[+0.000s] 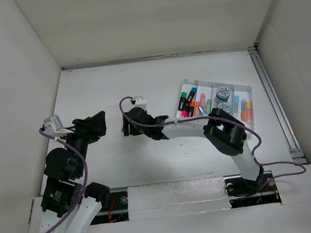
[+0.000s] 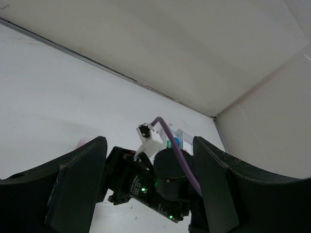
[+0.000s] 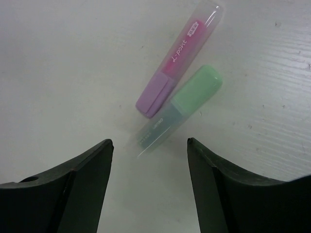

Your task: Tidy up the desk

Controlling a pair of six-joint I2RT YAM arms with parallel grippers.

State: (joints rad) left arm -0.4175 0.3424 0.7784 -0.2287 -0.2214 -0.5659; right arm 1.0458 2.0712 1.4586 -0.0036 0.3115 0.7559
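Desk [image 1: 165, 154]: flat matte-white tabletop, white-walled.

Robot lab: white-walled desk [image 1: 113, 93]

A green highlighter [image 3: 181, 106] lies slantwise on the white bench [image 3: 63, 63]. Its pale green end points up and to the right, and its clouded, see-through end points down and to the left. A pink highlighter [image 3: 178, 59] lies just above and left of it on nearly the same slant, with printed lettering along its barrel. The pink highlighter's lilac end seems to touch the green highlighter's middle. Below the green highlighter, the right hand [image 3: 149, 143] is spread wide with nothing in it. Its two dark fingers [image 3: 73, 189] stand one on each side of the green highlighter's lower tip, clear of it.
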